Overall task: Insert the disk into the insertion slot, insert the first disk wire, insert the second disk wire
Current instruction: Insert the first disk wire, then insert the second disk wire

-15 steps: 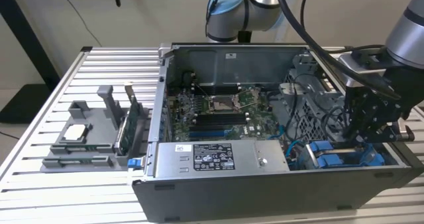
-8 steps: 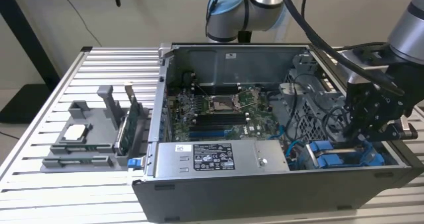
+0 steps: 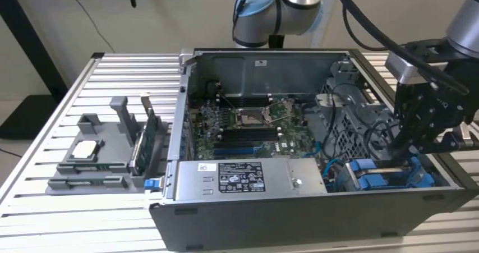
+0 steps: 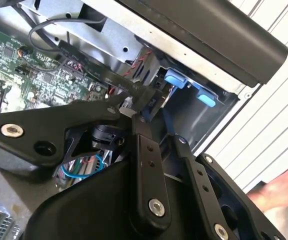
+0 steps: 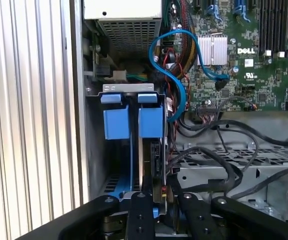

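My gripper (image 3: 410,151) reaches down into the open computer case at the exterior view's right, over the insertion slot (image 3: 383,173). In the first wrist view the slot (image 5: 95,150) is a grey bay with two blue carrier tabs (image 5: 133,120). The dark disk (image 5: 155,155) stands on edge inside it. In both wrist views the fingers (image 4: 143,131) are part open by a flat black disk wire (image 4: 109,75) at its connector (image 4: 151,101). The gripper (image 5: 162,197) is by that connector right at the disk's near end.
A blue cable (image 5: 181,75) and black cables (image 5: 219,160) loop beside the bay. The power supply (image 3: 239,177) and the motherboard (image 3: 247,124) fill the case. A grey fixture with parts (image 3: 97,157) stands at the exterior view's left. A person's hand (image 4: 284,187) is near the case.
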Controlling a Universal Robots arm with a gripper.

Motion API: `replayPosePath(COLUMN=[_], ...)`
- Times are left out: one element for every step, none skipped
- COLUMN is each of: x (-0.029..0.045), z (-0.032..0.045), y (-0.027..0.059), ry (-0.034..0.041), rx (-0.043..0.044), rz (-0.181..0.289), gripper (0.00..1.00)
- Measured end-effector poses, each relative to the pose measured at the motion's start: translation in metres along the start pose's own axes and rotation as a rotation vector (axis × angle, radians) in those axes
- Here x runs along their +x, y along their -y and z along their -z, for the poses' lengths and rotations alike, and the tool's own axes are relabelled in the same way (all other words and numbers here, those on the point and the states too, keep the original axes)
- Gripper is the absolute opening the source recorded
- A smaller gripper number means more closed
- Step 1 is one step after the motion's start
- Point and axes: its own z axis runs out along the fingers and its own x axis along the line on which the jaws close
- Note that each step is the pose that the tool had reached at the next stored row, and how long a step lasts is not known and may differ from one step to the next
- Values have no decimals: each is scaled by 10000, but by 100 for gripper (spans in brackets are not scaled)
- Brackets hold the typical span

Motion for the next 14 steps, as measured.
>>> replayPosePath(x=[0,0,0,0,0,-1,-1,-1,-1,-1,-1,-2,-1,-2], z=[17,34,48,61,76,92,107,124,141,156,171,188,208,233], y=[0,1,1,2,2,2,3,3,4,5,8,10,10,12], ry=[0,-1,0,0,-1,-1,0,0,1,0,-1,-2,-1,0], rx=[-3,-4,-5,-6,-6,-7,-7,-7,-7,-8,-11,-14,-20,-28], rz=[0,0,-1,0,-1,-1,0,0,0,1,1,1,0,-1], gripper=[27,27,27,27,27,27,27,27,27,27,27,27,27,27])
